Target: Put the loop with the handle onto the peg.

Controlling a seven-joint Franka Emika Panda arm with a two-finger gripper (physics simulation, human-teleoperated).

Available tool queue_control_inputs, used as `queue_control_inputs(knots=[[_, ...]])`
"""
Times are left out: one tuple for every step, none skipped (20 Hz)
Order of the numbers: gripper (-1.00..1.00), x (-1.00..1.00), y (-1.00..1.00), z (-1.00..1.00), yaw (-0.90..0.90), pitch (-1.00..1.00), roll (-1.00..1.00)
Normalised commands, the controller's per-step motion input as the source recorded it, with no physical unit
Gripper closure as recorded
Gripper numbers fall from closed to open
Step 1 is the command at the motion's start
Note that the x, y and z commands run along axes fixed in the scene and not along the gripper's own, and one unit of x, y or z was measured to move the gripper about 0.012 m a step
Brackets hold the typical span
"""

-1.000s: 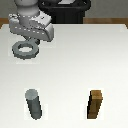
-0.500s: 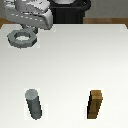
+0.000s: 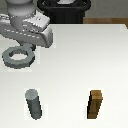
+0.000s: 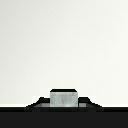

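Hanging at the upper left of the exterior view, the grey ring (image 3: pixel 18 56) juts out below the robot's claw (image 3: pixel 31 44), which grips it by the short tab, the hole facing up. Its height above the white table (image 3: pixel 85 65) is hard to judge. The dark peg (image 3: pixel 33 103) stands upright at the lower left, well apart from the ring. A brown wooden block (image 3: pixel 96 104) stands at the lower right.

From the wrist view, a grey squarish piece (image 4: pixel 63 97) shows against pale table; the dark fingers can be made out on either side of it.
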Motion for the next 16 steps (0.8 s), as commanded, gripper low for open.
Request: queue_control_inputs(knots=[[1.00,1.00,0.00,0.00,0.00,0.00,0.00],[1.00,1.00,0.25,0.00,0.00,0.00,0.00],[1.00,0.00,0.00,0.00,0.00,0.00,0.00],[1.00,0.00,0.00,0.00,0.00,0.00,0.00],[1.00,0.00,0.00,0.00,0.00,0.00,0.00],[1.00,0.00,1.00,0.00,0.00,0.00,0.00],[1.00,0.00,0.00,0.00,0.00,0.00,0.00],[1.00,0.00,0.00,0.00,0.00,0.00,0.00],[1.00,0.00,0.00,0.00,0.00,0.00,0.00],[1.00,0.00,1.00,0.00,0.00,0.00,0.00],[1.00,0.00,0.00,0.00,0.00,0.00,0.00],[1.00,0.00,0.00,0.00,0.00,0.00,0.00],[1.00,1.00,0.00,0.00,0.00,0.00,0.00],[1.00,0.00,0.00,1.00,0.00,0.00,0.00],[1.00,0.00,0.00,1.00,0.00,0.00,0.00],[1.00,0.00,0.00,0.00,0.00,0.00,0.00]])
